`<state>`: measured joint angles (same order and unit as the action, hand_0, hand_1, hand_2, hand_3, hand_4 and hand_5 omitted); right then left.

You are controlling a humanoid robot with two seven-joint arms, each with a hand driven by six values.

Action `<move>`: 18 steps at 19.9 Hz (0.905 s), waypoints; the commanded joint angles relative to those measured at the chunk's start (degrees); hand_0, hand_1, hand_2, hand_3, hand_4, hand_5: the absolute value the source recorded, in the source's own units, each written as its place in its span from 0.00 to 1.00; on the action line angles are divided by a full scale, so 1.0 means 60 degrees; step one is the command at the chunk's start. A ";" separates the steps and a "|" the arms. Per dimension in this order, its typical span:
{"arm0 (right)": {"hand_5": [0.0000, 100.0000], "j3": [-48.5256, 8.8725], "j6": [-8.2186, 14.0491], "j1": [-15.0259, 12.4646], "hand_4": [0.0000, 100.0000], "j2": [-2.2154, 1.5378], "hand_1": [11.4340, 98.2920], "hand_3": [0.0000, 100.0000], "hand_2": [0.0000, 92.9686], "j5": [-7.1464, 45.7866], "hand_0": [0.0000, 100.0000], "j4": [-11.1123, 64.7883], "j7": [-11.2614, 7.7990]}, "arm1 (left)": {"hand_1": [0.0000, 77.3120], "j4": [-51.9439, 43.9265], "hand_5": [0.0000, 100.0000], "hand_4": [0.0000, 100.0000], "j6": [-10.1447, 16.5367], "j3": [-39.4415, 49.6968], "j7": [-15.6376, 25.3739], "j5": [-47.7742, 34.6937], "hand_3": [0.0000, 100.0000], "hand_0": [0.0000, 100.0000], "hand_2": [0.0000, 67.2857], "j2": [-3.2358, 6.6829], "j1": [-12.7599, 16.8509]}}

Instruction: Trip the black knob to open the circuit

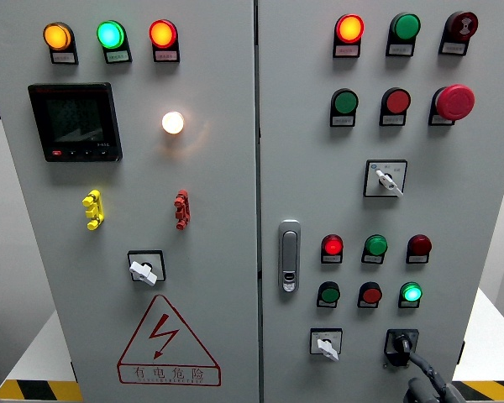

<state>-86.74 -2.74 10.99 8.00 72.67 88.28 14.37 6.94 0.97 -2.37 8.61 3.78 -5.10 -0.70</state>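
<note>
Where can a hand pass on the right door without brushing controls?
Bare strip between the door handle and the red lamp column, and the plain band above the selector switch. Crowded at the bottom: right hand on the black knob, beside the white selector.

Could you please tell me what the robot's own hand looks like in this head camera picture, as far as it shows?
Only a little of it shows. At the bottom right, the right hand is dark grey to black, with slim, jointed fingers of a matte, plastic-like finish reaching up toward the black knob. No cables, markings or sleeve are visible. The left arm is out of view.
</note>
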 commanded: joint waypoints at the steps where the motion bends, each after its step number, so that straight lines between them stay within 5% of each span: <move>1: 1.00 0.0013 -0.0056 -0.0146 0.89 0.0000 0.35 0.84 0.01 0.0193 1.00 0.0168 -0.0007 | 0.04 0.0000 0.01 0.07 0.0000 0.0000 0.0000 0.0000 0.21 0.00 0.19 0.0001 0.0000; 2: 0.97 0.0013 -0.0056 -0.0235 0.68 0.0000 0.35 0.70 0.01 0.0223 1.00 0.0270 -0.0021 | 0.04 0.0000 0.01 0.07 0.0000 0.0000 0.0000 0.0000 0.21 0.00 0.19 0.0001 0.0000; 3: 0.78 0.0056 -0.0071 -0.0366 0.52 0.0000 0.35 0.58 0.01 0.0324 1.00 0.0402 -0.0007 | 0.04 0.0000 0.01 0.07 0.0000 0.0000 0.0000 0.0000 0.21 0.00 0.19 0.0001 0.0000; 6: 0.58 0.0071 -0.0071 -0.0689 0.29 -0.0014 0.36 0.36 0.01 0.0530 1.00 0.0608 -0.0050 | 0.04 0.0000 0.01 0.07 0.0000 0.0000 0.0000 0.0000 0.21 0.00 0.19 0.0001 0.0000; 11: 0.41 0.0086 -0.0056 -0.1231 0.15 -0.0029 0.38 0.19 0.04 0.0691 1.00 0.1076 -0.0065 | 0.04 0.0000 0.01 0.07 0.0000 0.0000 0.0000 0.0000 0.21 0.00 0.19 -0.0014 0.0000; 18: 0.28 0.0027 -0.0056 -0.1802 0.09 0.0000 0.39 0.13 0.06 0.0984 1.00 0.1414 -0.0080 | 0.04 0.0000 0.01 0.07 0.0000 0.0000 0.0000 0.0000 0.21 0.00 0.19 -0.0014 0.0000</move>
<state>-86.47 -3.07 0.89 7.86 78.41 96.58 13.89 6.94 0.97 -2.37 8.61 3.78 -5.16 -0.70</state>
